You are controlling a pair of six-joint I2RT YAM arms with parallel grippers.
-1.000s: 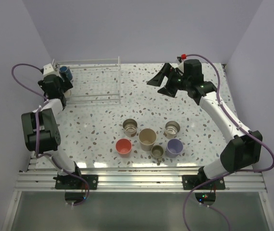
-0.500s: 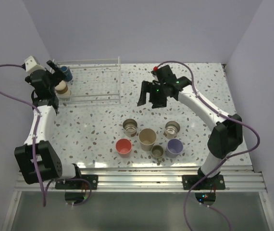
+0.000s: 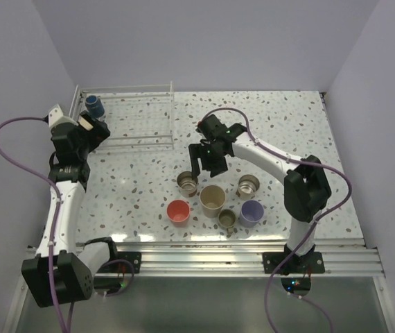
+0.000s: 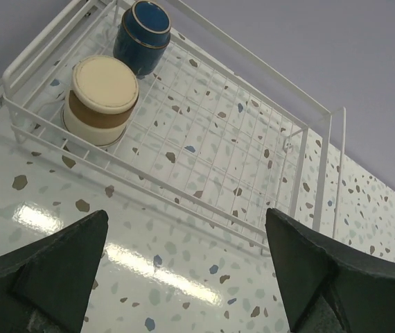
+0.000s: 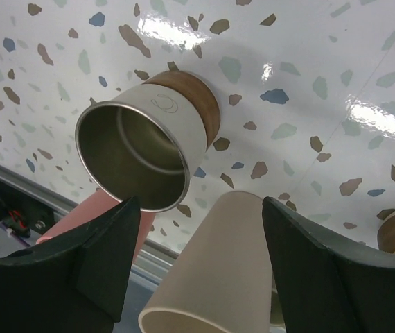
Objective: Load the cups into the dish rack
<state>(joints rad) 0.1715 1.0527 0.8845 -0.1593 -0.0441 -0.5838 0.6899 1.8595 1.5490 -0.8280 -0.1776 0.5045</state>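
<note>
The white wire dish rack (image 3: pixel 135 116) stands at the back left. It holds a dark blue cup (image 3: pixel 94 104) and an upturned cream-and-brown cup (image 3: pixel 85 123). Both show in the left wrist view, the blue cup (image 4: pixel 141 28) and the cream one (image 4: pixel 102 91), inside the rack (image 4: pixel 211 139). My left gripper (image 3: pixel 95 137) is open and empty, just in front of the rack (image 4: pixel 187 277). Several cups stand mid-table: metal-and-brown (image 3: pixel 188 183), beige (image 3: pixel 212 198), red (image 3: pixel 178 211), olive (image 3: pixel 226 219), lavender (image 3: pixel 251 211), metal (image 3: pixel 248 184). My right gripper (image 3: pixel 206 165) is open above the metal-and-brown cup (image 5: pixel 145 146) and the beige cup (image 5: pixel 218 270).
The red cup (image 5: pixel 80 222) shows behind my right gripper's left finger (image 5: pixel 80 270). Lilac walls close in the table on three sides. The metal rail (image 3: pixel 197 260) with the arm bases runs along the near edge.
My left gripper has drawn back from the rack, leaving the cream-and-brown cup inside. My right gripper has swung left and down, to just above the cups.
</note>
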